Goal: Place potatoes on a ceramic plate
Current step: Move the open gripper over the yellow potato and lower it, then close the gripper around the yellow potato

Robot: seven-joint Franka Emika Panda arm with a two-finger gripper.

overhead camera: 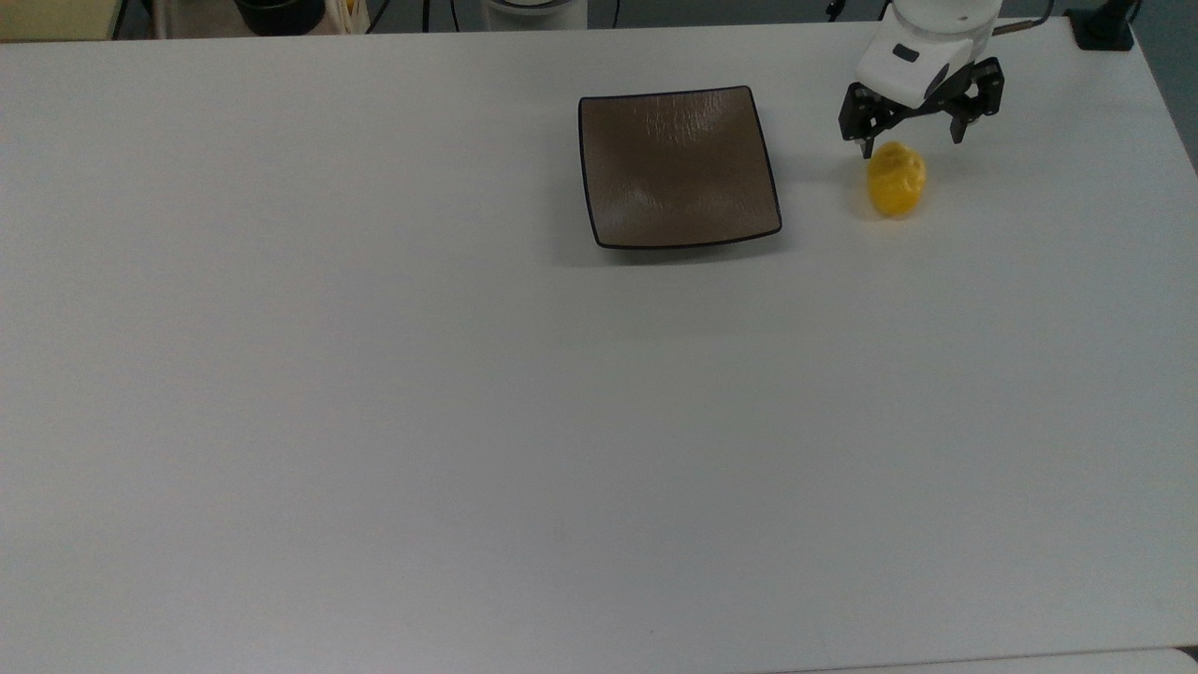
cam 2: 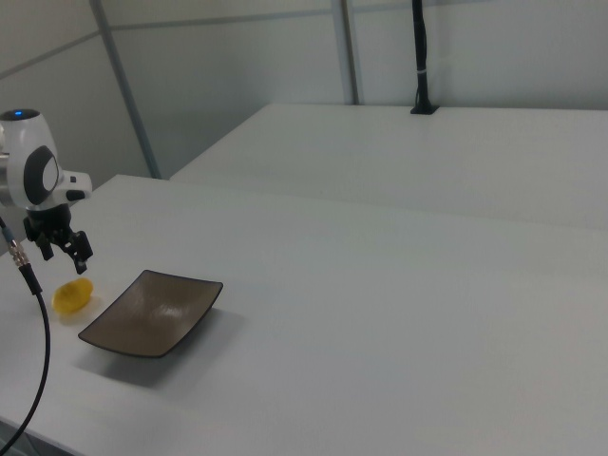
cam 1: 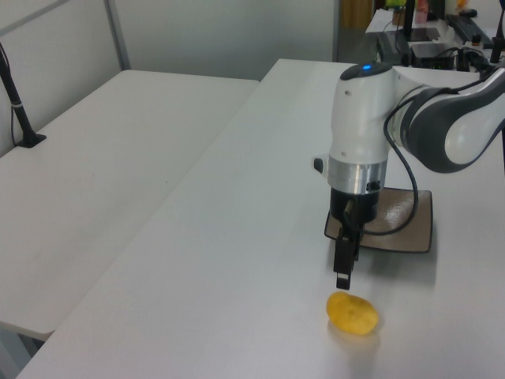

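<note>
The yellow lumpy potato (overhead camera: 897, 179) lies on the white table to the top view's right of the square brown-grey plate (overhead camera: 678, 167). The plate has nothing on it. My gripper (overhead camera: 913, 144) hangs open just above the potato's far end, its two black fingers spread wider than the potato and not touching it. In the left view the gripper (cam 1: 342, 276) points straight down, its tips a little above and behind the potato (cam 1: 353, 313), with the plate (cam 1: 402, 221) partly hidden behind the arm. In the right view the gripper (cam 2: 65, 258) is over the potato (cam 2: 72, 296), beside the plate (cam 2: 152, 312).
The table's right edge in the top view runs well to the right of the potato. A black post base (overhead camera: 1104, 28) stands at the far right corner. A black cable (cam 2: 28, 361) hangs from the arm. A second white table (cam 1: 95, 181) stands alongside.
</note>
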